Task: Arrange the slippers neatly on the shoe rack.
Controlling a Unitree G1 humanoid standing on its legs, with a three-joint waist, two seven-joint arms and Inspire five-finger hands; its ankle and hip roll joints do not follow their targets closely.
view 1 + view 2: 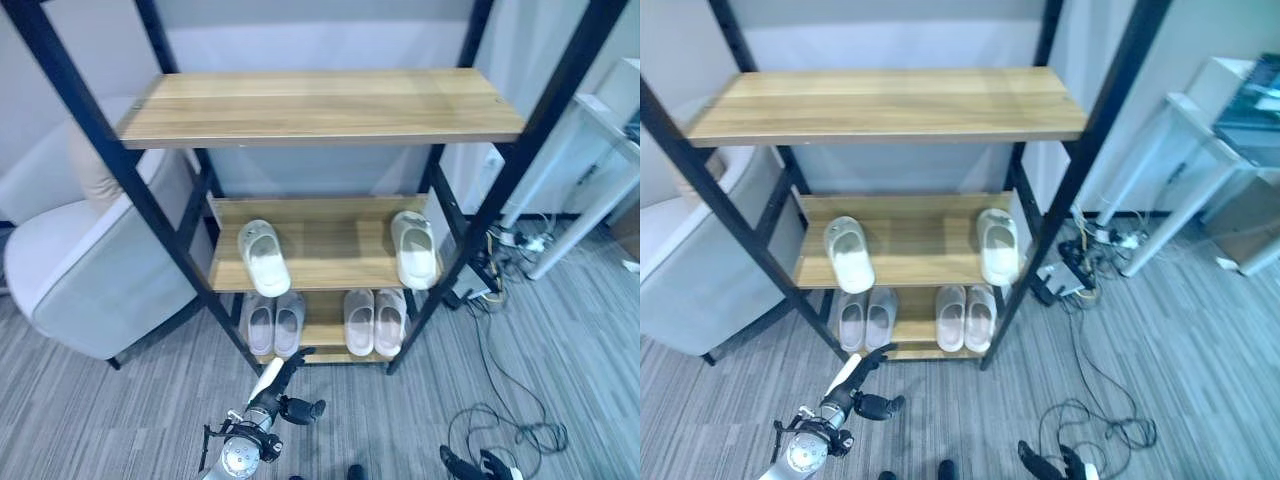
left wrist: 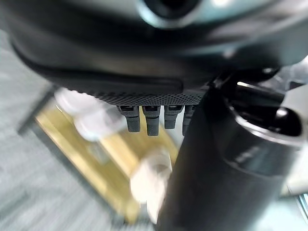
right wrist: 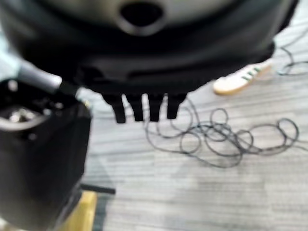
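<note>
Slippers first: on the middle wooden shelf of the black-framed wooden shoe rack I see two pale cream rubber slippers, well apart. One cream slipper lies near the shelf's left edge, its long axis running front to back but skewed. The other cream slipper sits at the right edge, also lengthwise front to back. On the bottom shelf two pairs stand side by side: a pale pink pair toward the left, a second pale pair toward the right, all lined up front to back. The top shelf is bare wood. The rack stands on grey striped carpet, with a light grey armchair to its left and a white table to its right. My left hand hangs low in front of the rack, fingers straight and holding nothing. My right hand shows straight fingers over the carpet near a white striped shoe.
</note>
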